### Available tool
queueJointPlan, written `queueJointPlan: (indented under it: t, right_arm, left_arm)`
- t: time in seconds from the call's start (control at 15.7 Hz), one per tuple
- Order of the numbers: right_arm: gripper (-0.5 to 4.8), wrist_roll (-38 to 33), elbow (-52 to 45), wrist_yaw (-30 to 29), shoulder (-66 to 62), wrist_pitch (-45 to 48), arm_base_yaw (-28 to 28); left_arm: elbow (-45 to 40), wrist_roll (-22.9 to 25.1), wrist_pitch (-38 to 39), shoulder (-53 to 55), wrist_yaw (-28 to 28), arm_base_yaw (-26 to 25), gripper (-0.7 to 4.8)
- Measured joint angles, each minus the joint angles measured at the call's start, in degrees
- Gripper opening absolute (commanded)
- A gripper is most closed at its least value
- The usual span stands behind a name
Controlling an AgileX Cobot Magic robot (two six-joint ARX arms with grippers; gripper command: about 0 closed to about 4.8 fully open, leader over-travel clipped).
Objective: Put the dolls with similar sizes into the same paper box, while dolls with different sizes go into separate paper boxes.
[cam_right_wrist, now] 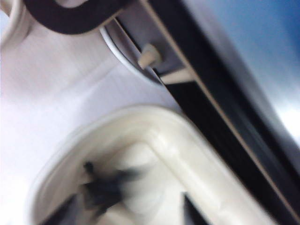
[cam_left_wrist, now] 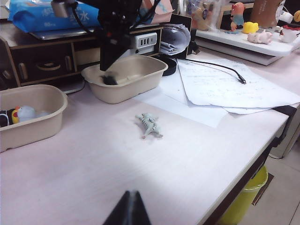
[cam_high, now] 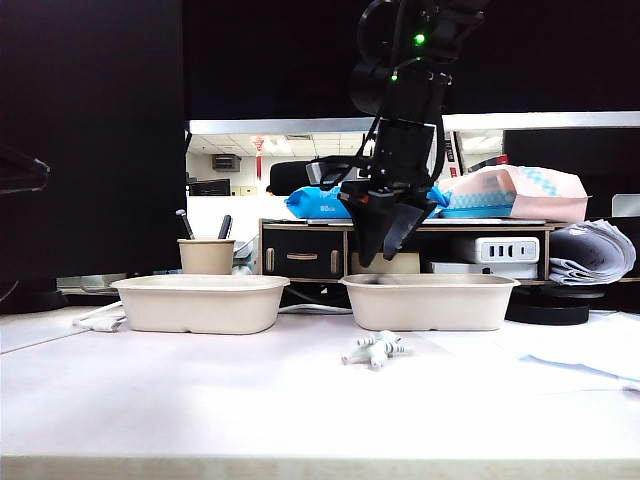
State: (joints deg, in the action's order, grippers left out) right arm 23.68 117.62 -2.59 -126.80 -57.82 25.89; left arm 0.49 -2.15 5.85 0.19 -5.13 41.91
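Two beige paper boxes stand side by side, the left box (cam_high: 200,303) and the right box (cam_high: 430,300). My right gripper (cam_high: 386,248) hangs just over the right box (cam_left_wrist: 124,77), pointing down. In the right wrist view its blurred fingers (cam_right_wrist: 192,211) stand apart and open. A black doll (cam_right_wrist: 101,187) is falling below them into that box (cam_right_wrist: 154,126), also visible as the black doll (cam_left_wrist: 110,79). The left box (cam_left_wrist: 28,112) holds the yellow doll (cam_left_wrist: 15,114) and a light-blue doll (cam_left_wrist: 26,112). A pale grey-green doll (cam_high: 375,350) (cam_left_wrist: 149,124) lies on the table in front of the right box. My left gripper (cam_left_wrist: 131,194) is shut and empty, well back from it.
A beige pen cup (cam_high: 206,256) stands behind the left box. A dark drawer unit (cam_high: 300,262) with a blue wipes pack (cam_high: 318,203) lines the back. Papers (cam_left_wrist: 225,86) and a black cable (cam_left_wrist: 220,68) lie to the right. The table edge (cam_left_wrist: 253,164) drops to a yellow bin (cam_left_wrist: 246,197).
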Motion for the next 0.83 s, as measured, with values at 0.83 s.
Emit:
queueJointPlan:
  t: [0.83]
  right_arm:
    - [2.79,-38.45,4.52,-0.48,3.69,-21.51,11.37]
  left_arm:
    - [0.0,0.0,0.37,22.36,0.02,-0.42,-0.05]
